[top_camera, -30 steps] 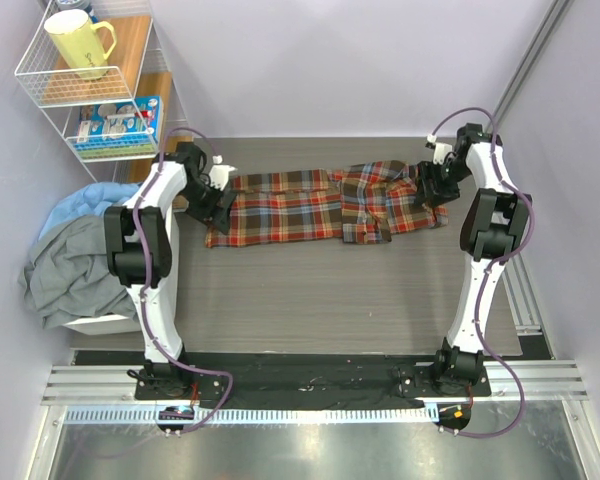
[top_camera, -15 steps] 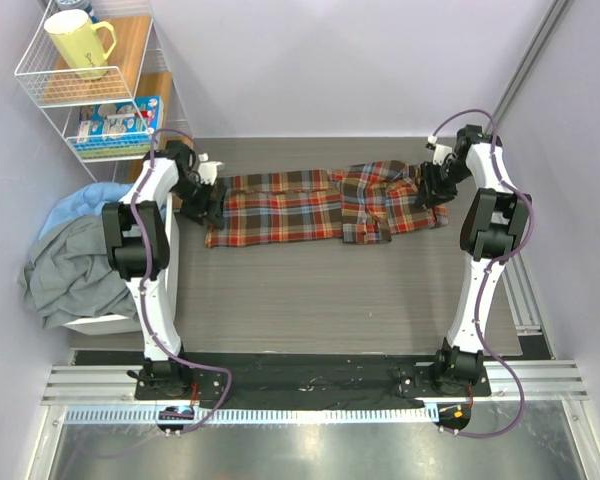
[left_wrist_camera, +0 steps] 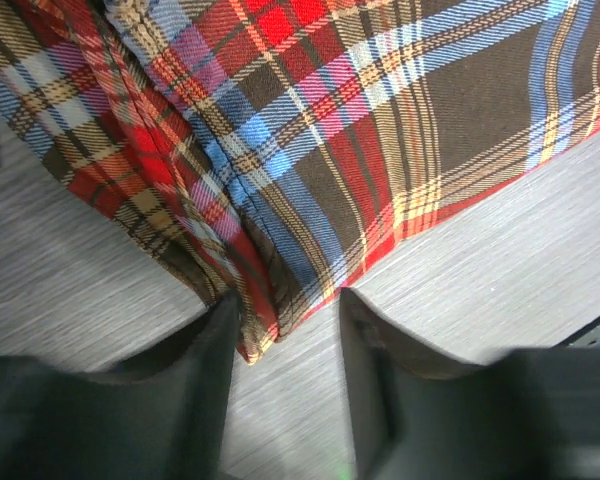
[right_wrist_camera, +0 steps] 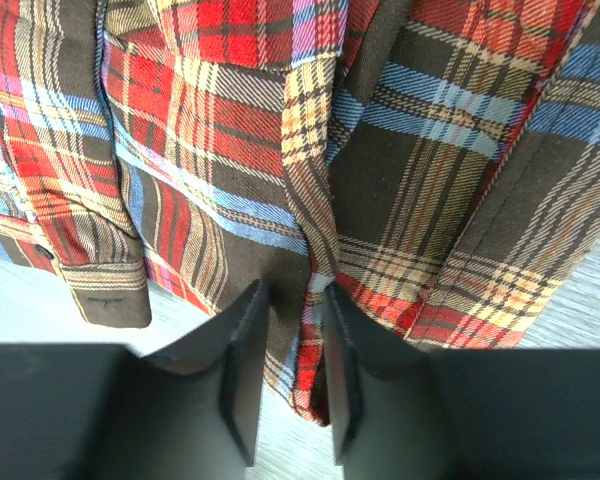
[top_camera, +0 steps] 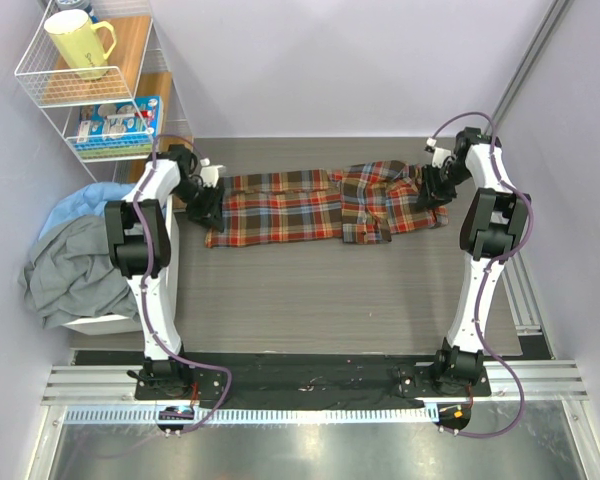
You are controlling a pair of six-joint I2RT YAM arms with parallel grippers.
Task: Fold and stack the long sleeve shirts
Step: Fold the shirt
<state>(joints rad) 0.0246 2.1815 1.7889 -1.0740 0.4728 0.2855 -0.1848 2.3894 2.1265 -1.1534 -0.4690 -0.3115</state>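
Red, brown & yellow tartan flannel long sleeve shirt (top_camera: 310, 205) lies flat in a long strip across far part of the grey wood-grain table (top_camera: 330, 290), running left to right, sleeve end bunched at right. Left gripper (left_wrist_camera: 285, 310) is at shirt's near-left corner: jaws apart, straddling the corner hem, one finger (left_wrist_camera: 215, 340) touching cloth, bare table btwn cloth & other finger, so not clamped. Right gripper (right_wrist_camera: 292, 300) is at right end, fingers (right_wrist_camera: 245, 350) close together w/ a hem fold btwn them, closing but not yet pinching it. Grey & blue cloth pile (top_camera: 70, 265) sits off table's left edge; white wire shelf (top_camera: 90, 90) w/ yellow mug (top_camera: 78, 42) at far left.
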